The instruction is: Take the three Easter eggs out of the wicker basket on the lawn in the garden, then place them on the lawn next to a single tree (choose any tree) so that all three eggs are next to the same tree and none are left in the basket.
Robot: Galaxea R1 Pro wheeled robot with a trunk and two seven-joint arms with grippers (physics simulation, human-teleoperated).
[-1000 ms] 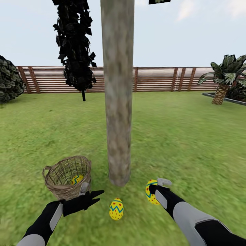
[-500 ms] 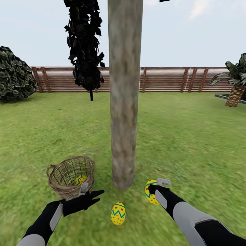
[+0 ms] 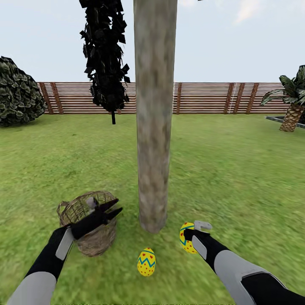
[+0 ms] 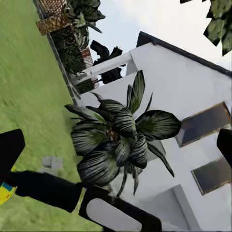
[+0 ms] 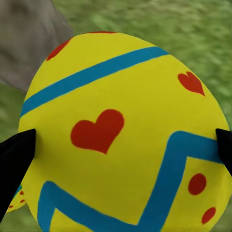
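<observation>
Eggs are split up: one (image 3: 146, 262) lies on the grass at 6 o'clock from the tree trunk (image 3: 154, 127), and my right hand (image 3: 191, 235) is closed on a second (image 3: 185, 237) at 4 o'clock. My left hand (image 3: 111, 209), fingers parted and empty, hovers over the basket (image 3: 91, 237) at 8 o'clock. I judge the third egg sits inside, unseen, so next I dip in, then set the right one down.

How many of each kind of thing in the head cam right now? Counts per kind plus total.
Easter eggs: 2, one on the grass, one at the right end effector
Wicker basket: 1
Pale-trunked tree: 1
Dark thin-trunked tree: 1
Palm: 1
Shrub: 1
Total: 7
</observation>
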